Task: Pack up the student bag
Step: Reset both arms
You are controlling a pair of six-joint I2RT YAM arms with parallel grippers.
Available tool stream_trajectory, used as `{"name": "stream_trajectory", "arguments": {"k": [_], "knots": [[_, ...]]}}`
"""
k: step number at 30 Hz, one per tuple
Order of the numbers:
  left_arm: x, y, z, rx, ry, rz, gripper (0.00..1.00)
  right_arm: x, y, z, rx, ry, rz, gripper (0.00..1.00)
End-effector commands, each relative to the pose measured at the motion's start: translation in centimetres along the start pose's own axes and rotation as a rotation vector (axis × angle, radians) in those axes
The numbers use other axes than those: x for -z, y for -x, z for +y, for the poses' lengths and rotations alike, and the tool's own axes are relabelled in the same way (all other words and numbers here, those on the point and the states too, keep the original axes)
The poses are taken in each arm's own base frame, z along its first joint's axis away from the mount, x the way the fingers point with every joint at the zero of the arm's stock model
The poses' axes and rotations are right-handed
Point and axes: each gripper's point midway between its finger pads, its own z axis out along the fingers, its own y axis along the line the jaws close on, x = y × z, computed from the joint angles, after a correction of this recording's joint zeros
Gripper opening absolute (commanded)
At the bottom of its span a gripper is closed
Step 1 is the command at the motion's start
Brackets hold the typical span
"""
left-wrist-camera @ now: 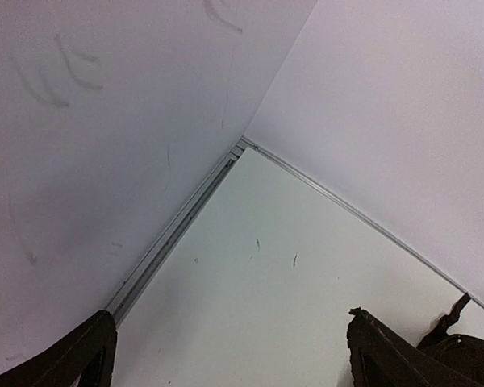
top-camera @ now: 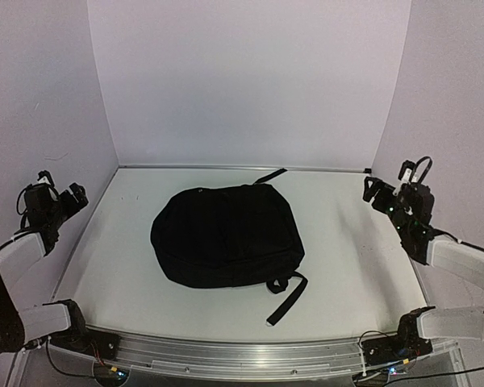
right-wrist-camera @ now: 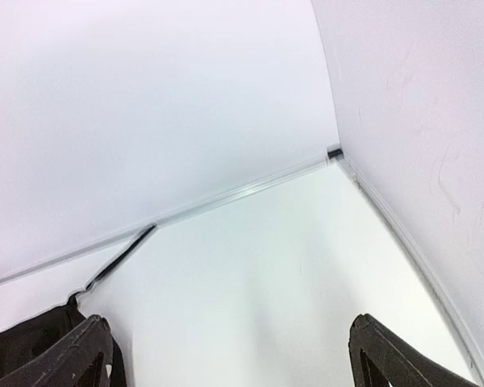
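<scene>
student bag (top-camera: 226, 234) blocks centre, sides passable (apparently)

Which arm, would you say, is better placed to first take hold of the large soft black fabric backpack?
Probably right: left gripper and right gripper both hang open, clear of the backpack, but its loose straps lie on the right side.

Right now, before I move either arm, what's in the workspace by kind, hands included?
student bag: 1, black
Robot hands: 2, left hand and right hand, both open, holding nothing
Total: 3
</scene>
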Motion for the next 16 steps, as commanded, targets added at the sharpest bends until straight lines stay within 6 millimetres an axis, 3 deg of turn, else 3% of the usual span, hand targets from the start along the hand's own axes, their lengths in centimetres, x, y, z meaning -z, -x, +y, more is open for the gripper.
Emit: {"name": "stream_trajectory", "arguments": {"k": [1,6,16], "knots": [[0.6,0.1,1.0,-0.031,0.025,-0.083,1.0,2.4,1.9,-0.4,0.014,0.044,-0.225,0.98],[0.6,-1.8,1.7,-0.042,0.026,-0.073,1.0,4.2,1.9,-1.3,0.03,0.041,-0.302,0.98],[0.5,-2.4,2.1,-0.05,0.031,-0.079,1.0,4.6,1.6,-1.7,0.068,0.022,-0.307,0.98]]}}
